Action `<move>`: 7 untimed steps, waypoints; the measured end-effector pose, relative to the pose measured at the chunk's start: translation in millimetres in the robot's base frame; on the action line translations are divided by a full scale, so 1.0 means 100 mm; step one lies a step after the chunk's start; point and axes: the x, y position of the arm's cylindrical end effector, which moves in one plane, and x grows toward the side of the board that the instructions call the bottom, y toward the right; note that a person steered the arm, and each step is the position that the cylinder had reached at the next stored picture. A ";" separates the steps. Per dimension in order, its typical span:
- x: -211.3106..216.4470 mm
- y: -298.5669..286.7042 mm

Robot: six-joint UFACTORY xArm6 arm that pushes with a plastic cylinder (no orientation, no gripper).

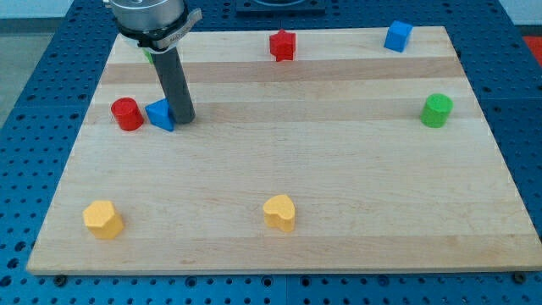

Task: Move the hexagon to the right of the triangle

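The blue triangle (160,114) lies at the view's upper left of the wooden board (339,169). My tip (185,119) rests on the board right against the triangle's right side. The yellow hexagon (102,219) lies far below it, near the board's bottom left corner, well apart from my tip. A red round block (127,113) sits just left of the triangle, almost touching it.
A yellow heart (279,212) lies at the bottom middle. A red star (282,45) and a blue cube (397,36) lie near the top edge. A green round block (437,110) is at the right. A green block (149,57) is mostly hidden behind the rod.
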 end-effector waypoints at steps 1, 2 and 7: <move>0.11 0.30; 0.40 0.38; 1.14 -1.38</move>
